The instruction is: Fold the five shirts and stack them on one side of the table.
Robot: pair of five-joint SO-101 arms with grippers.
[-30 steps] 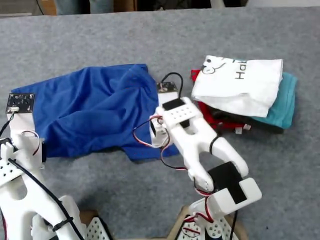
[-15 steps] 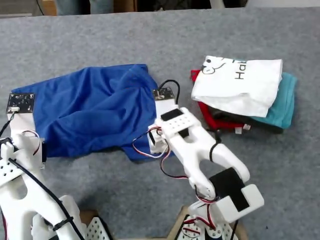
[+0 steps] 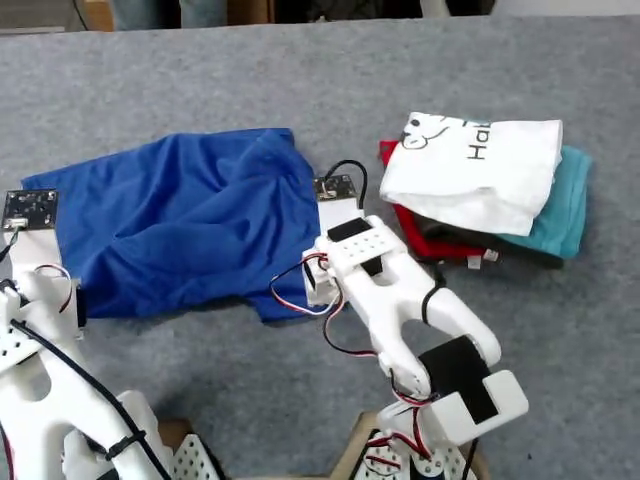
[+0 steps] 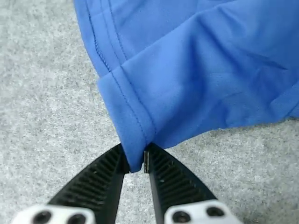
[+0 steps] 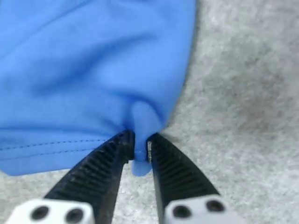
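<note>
- Judging from the pile at the right of the table, most of the task looks done. A white shirt lies folded on top, with a red shirt and a teal shirt beneath it. A dark layer shows between those two, which I take for a fourth shirt.
- The blue shirt lies left of centre, spread out and rumpled, not yet folded. A strip of bare table separates it from the pile.
- The left gripper is closed on a hemmed corner at the blue shirt's left edge, the cloth pinched between its ribbed jaws.
- The right gripper is closed on a small pinch of cloth at the shirt's right edge, the side nearer the pile.
- Both arms hold the garment low, close to the table.
- What remains, as far as I can judge, is to fold this last shirt and set it on the pile at the right.
</note>
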